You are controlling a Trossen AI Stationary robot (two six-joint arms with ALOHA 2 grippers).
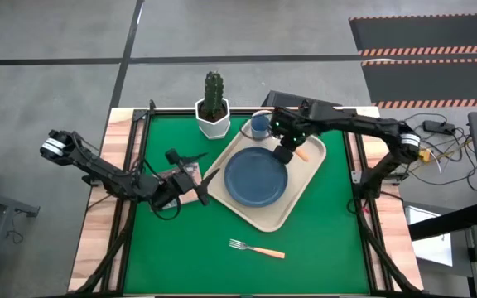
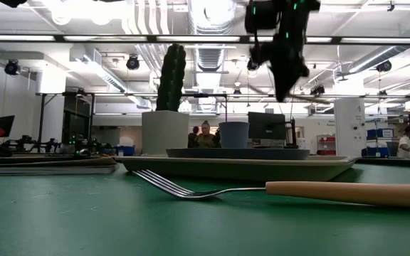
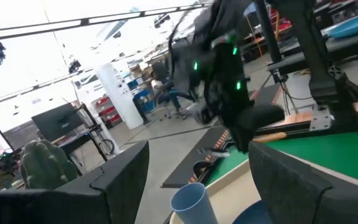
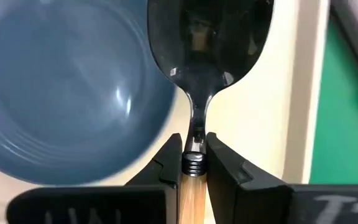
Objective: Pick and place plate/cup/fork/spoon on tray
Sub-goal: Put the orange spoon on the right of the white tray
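Over green table [image 1: 247, 265]: right gripper [image 4: 194, 163] pinched on spoon [image 4: 205, 56] neck, light, stiff, likely slippery; left gripper [image 1: 190, 176] open, empty.

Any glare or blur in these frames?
Left wrist view: right hand motion-smeared, bright sky-like wash behind. Low view: fork soft up close. Right wrist view: spoon bowl mirrors its surroundings, plate shows small highlights. High view: even.

Both arms were dark and slim, built of jointed segments. The left arm [image 1: 98, 170] ended in a pale silver-white ring at its far joint. The right arm [image 1: 363, 126] carried small green lights near the wrist. Its right gripper [image 4: 194, 163] had black, wedge-shaped fingers [image 4: 229, 168].
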